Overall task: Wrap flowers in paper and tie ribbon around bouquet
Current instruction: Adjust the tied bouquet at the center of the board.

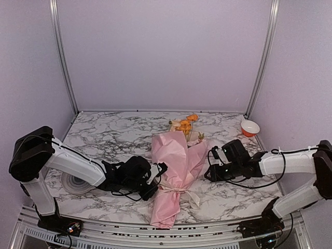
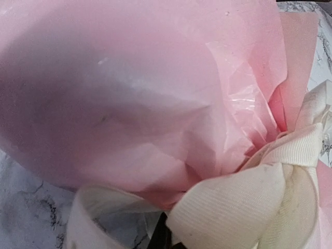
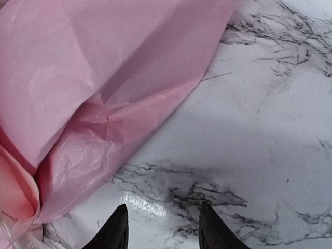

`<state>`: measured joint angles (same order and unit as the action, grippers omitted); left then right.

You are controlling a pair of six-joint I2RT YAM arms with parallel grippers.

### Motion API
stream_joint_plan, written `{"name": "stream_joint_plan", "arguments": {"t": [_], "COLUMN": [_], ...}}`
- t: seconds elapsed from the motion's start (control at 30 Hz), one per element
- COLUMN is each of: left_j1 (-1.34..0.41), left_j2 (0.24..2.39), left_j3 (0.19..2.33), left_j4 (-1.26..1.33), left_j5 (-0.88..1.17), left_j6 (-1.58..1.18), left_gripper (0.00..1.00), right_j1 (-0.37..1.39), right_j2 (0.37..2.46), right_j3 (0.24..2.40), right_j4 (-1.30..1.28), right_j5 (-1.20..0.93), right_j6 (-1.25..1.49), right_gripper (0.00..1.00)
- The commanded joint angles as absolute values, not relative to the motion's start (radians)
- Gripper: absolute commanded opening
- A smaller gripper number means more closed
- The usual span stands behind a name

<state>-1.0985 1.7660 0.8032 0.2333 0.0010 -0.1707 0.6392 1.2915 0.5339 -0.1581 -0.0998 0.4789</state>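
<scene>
Right gripper point(image 3: 163, 231): jaws part open, nothing between them. The tips hang over bare marble, just beside the loose lower edge of the paper point(image 3: 104, 78) and not touching it.

Left gripper point(image 1: 155, 174): jaws fully closed, pressed against the waist of the bouquet point(image 1: 174, 171) from its left side. The ribbon point(image 2: 228, 207) fills the lower right of the left wrist view at very close range, but I cannot tell whether a strand is pinched.

The bouquet lies on the table point(image 1: 114, 135) between the two arms. The flowers point(image 1: 185, 123) show at the far end, and the ribbon is bound round the narrow middle (it looks knotted, with tails trailing to the right).

Risks, in my judgement:
- If the left jaws do hold a strand, drawing that arm away would pull the knot loose or drag the bouquet.
- If the right tips move inward, they could catch the thin paper and tear or unfold it.
</scene>
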Motion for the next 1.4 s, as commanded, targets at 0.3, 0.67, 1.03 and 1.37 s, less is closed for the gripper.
{"name": "stream_joint_plan", "arguments": {"t": [0.3, 0.67, 1.03, 1.37], "left_j1": [-1.140, -1.134, -1.121, -1.114], "left_j2": [1.729, 1.435, 1.503, 1.702], "left_j3": [0.804, 0.588, 0.744, 0.827], "left_j4": [0.305, 0.218, 0.012, -0.052], "left_j5": [-0.045, -0.135, 0.004, -0.036], "left_j6": [-0.177, -0.041, 0.158, 0.238], "left_gripper": [0.00, 0.73, 0.94, 0.99], "right_j1": [0.489, 0.527, 0.699, 0.817], "right_j2": [1.554, 1.237, 1.182, 1.333], "right_j3": [0.865, 0.670, 0.742, 0.708], "right_j4": [-0.139, -0.468, -0.751, -0.711], "right_j5": [-0.195, -0.182, -0.150, -0.151], "right_j6": [0.293, 0.340, 0.476, 0.456], "right_gripper": [0.42, 0.58, 0.59, 0.84]}}
